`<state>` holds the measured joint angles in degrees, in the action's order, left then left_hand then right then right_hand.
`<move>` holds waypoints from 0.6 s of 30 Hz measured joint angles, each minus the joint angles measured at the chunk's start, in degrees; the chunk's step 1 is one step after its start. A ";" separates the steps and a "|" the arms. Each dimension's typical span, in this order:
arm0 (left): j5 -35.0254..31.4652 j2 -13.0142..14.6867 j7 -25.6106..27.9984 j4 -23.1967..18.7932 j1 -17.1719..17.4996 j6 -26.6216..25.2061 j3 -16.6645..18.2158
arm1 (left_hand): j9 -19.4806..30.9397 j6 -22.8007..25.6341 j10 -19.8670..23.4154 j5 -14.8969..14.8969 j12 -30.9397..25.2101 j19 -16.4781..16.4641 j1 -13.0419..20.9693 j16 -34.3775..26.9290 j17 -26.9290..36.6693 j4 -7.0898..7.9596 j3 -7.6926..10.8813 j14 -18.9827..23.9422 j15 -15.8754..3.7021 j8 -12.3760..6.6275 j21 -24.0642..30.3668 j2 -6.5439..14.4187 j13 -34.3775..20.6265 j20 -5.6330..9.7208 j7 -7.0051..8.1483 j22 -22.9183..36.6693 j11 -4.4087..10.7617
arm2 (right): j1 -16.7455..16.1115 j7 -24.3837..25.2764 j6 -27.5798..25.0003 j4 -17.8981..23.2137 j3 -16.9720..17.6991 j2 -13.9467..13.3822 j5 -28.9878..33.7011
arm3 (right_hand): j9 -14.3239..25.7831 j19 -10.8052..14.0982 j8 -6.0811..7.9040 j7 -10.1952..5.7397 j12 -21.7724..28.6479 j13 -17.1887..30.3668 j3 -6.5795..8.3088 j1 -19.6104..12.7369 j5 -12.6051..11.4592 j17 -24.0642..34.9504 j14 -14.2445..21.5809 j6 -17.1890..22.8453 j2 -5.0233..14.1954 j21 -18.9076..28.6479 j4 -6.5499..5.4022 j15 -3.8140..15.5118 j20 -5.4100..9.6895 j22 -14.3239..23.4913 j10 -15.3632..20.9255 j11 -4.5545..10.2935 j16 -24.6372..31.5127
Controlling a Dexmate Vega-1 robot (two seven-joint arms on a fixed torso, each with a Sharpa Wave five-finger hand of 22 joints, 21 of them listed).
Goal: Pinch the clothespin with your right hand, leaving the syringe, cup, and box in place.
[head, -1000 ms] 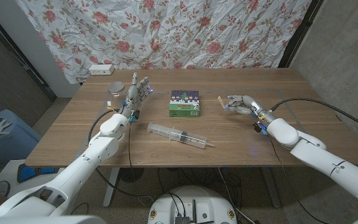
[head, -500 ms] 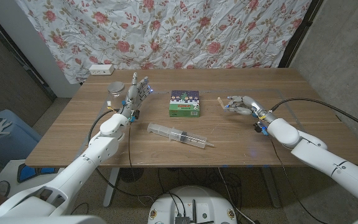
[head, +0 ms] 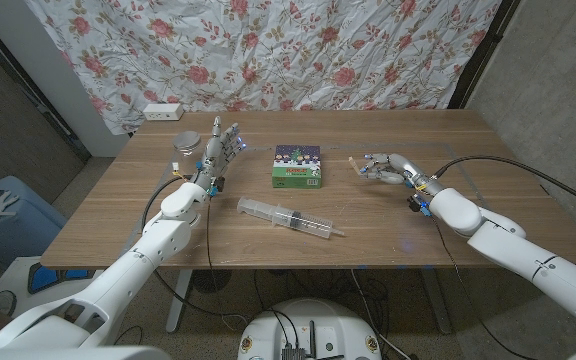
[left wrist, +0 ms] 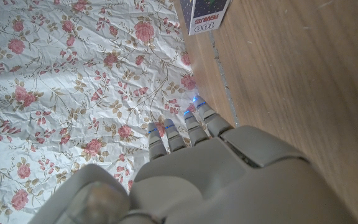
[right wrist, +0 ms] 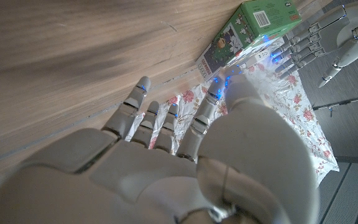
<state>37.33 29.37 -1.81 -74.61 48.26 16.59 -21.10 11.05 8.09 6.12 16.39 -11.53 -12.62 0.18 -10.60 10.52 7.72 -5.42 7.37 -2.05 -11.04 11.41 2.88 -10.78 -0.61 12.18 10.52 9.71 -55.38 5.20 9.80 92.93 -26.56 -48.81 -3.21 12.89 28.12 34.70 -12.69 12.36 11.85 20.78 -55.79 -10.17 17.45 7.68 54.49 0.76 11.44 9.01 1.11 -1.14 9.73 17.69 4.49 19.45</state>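
Observation:
A small wooden clothespin sticks out from the fingertips of my right hand, which pinches it just right of the green box. In the right wrist view my right hand hides the pin, and the box stands beyond its fingers. The clear syringe lies slantwise on the table in front of the box. A clear cup stands at the back left. Beside it my left hand stands upright with fingers spread, holding nothing. The box's end shows past my left hand.
A white power strip lies at the table's back left corner. A flowered cloth hangs behind the table. My left hand shows beyond the box in the right wrist view.
My right hand has stayed just right of the box, with the clothespin at its fingertips. The left hand, box, syringe and cup have not moved.

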 measured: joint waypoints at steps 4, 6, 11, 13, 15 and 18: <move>0.00 0.00 0.00 0.00 -0.01 0.00 0.00 | 0.00 0.00 0.00 0.00 0.00 0.00 0.00 0.00 0.00 0.00 0.00 0.00 0.00 0.00 0.00 0.00 0.00 0.00 0.00 0.00 0.00 | 0.34 -0.38 0.00 -0.19 -0.16 0.00 -0.08 | 0.01 0.21 -0.44 0.07 0.00 0.00 0.00 0.00 0.00 0.00 -0.31 -0.12 0.00 0.00 0.00 -0.32 -0.21 0.00 -0.23 -0.23 0.00; 0.00 0.00 0.00 0.01 -0.02 0.00 0.00 | 0.00 0.00 0.00 0.00 0.00 0.00 0.00 0.00 0.00 0.00 0.00 0.00 0.00 0.00 0.00 0.00 0.00 0.00 0.00 0.00 0.00 | 0.41 -0.51 0.00 -0.22 -0.18 -0.01 -0.11 | 0.02 0.21 -0.44 0.01 0.00 0.00 0.00 0.00 0.00 0.00 -0.31 -0.61 0.00 0.00 0.00 -0.31 -0.21 0.00 -0.31 -0.31 0.00; 0.00 0.00 0.00 0.02 -0.03 0.00 0.00 | 0.00 0.00 0.00 0.00 0.00 0.00 0.00 0.00 0.00 0.00 0.00 0.00 0.00 0.00 0.00 0.00 0.00 0.00 0.00 0.00 0.00 | 0.67 -0.87 0.00 -0.38 -0.27 -0.09 -0.23 | 0.04 0.21 -0.82 0.00 0.00 0.00 0.00 0.00 0.00 -0.01 -0.31 -0.62 0.00 0.00 0.00 -0.31 -0.21 0.00 -0.31 -0.30 0.00; 0.00 0.00 0.00 0.02 -0.03 0.00 0.00 | 0.00 0.00 0.00 0.00 0.00 0.00 0.00 0.00 0.00 0.00 0.00 0.00 0.00 0.00 0.00 0.00 0.00 0.00 0.00 0.00 0.00 | 0.77 -1.12 0.00 -0.42 -0.29 -0.11 -0.27 | 0.02 0.21 -0.83 0.06 0.00 0.00 -0.01 0.00 0.00 -0.01 -0.31 -1.17 0.00 0.00 -0.01 -0.31 -0.21 0.00 -0.54 -0.08 0.00; 0.00 0.00 0.00 0.03 -0.03 0.00 -0.01 | 0.00 0.00 0.00 0.00 0.00 0.00 0.00 0.00 0.00 0.00 0.00 0.00 0.00 0.00 0.00 0.00 0.00 0.00 0.00 0.00 0.00 | 0.90 -1.29 0.05 -0.52 -0.36 -0.12 -0.31 | -0.12 0.21 -1.14 -0.10 0.00 0.00 -0.16 0.00 0.00 -0.01 -0.31 -1.33 0.00 0.00 -0.16 -0.31 -0.21 0.00 -0.63 0.02 0.00; 0.00 0.00 0.00 0.05 -0.03 0.00 0.00 | 0.00 0.00 0.00 0.00 0.00 0.00 0.00 0.00 0.00 0.00 0.00 0.00 0.00 0.00 0.00 0.00 0.00 0.00 0.00 0.00 0.00 | 1.10 -1.53 0.14 -0.65 -0.42 -0.13 -0.35 | -0.33 0.21 -1.27 0.11 0.00 0.00 -0.17 0.00 0.00 -0.01 -0.31 -1.73 0.00 0.00 -0.17 -0.31 -0.21 0.00 -0.63 0.02 0.00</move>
<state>37.32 29.37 -1.81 -74.56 48.23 16.59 -21.10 11.05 8.09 6.12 16.39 -11.53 -12.62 0.18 -10.60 10.52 7.72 -5.41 7.37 -2.05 -11.04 11.42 2.88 -10.78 -0.61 12.18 10.52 9.71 -54.27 3.67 9.94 92.28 -26.98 -48.95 -3.56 12.56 28.33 33.43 -12.58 12.36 11.84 20.61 -55.79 -10.17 17.44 7.37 52.77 0.76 11.45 8.84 0.80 -1.35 9.73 17.06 4.51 19.46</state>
